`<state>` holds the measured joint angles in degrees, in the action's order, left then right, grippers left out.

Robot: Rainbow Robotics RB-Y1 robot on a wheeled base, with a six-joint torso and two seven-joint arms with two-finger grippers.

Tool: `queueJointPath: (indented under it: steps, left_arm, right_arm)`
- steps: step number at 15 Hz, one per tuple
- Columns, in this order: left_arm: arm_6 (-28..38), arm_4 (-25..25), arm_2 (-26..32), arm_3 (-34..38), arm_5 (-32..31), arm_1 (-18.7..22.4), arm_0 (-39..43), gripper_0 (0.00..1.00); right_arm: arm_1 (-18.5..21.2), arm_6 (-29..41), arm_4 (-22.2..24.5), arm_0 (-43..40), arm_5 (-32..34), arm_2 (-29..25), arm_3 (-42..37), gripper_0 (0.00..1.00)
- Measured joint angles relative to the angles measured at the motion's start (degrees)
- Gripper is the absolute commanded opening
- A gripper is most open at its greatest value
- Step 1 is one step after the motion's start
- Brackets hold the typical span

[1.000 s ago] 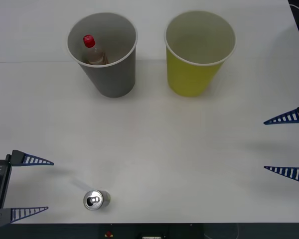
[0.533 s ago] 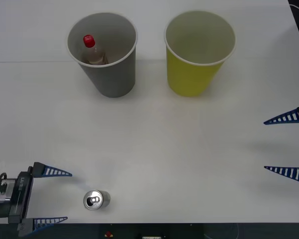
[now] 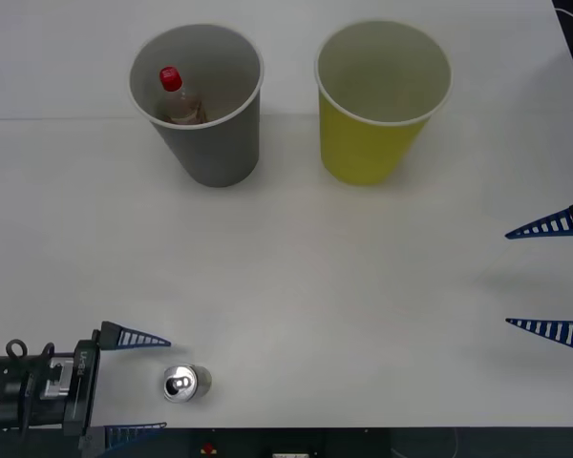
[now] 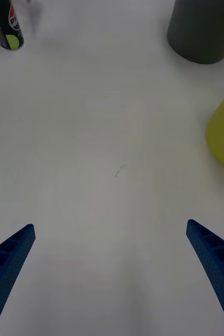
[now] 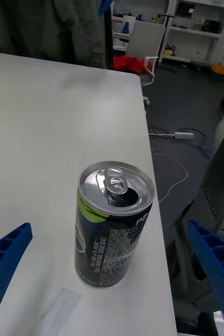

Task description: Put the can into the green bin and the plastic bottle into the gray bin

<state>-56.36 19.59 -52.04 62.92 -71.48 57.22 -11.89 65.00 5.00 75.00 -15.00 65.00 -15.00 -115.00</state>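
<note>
Plastic bottle [image 3: 175, 95] inside gray bin [image 3: 210, 143]; both claws released.

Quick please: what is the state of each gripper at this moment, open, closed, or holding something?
Left gripper: open, empty, beside the can.
Right gripper: open, empty, at the table's right side.

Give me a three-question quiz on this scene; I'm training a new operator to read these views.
1. True or false: the plastic bottle is inside the gray bin.
2. Which gripper is beside the can? A) left B) right
3. Fill in: the green bin holds ____ can.

Key: 1 true. 2 A: the left gripper, open, faces the upright can; the right gripper waits open at the table's right edge. 3 no.
</note>
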Motion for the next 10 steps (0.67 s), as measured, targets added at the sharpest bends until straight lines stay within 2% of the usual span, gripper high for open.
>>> queueJointPath:
  steps: [5, 10]
  left_arm:
    - [-1.13, -1.46, -3.09, -0.06, 5.69, -3.83, -1.84, 1.0]
    - [-1.73, -1.85, -3.9, -0.02, 7.22, -5.64, -2.35, 1.0]
  right_arm:
    - [0.0, 0.0, 0.0, 0.0, 0.0, 0.0, 0.0, 1.0]
    - [0.0, 0.0, 0.0, 0.0, 0.0, 0.0, 0.0, 1.0]
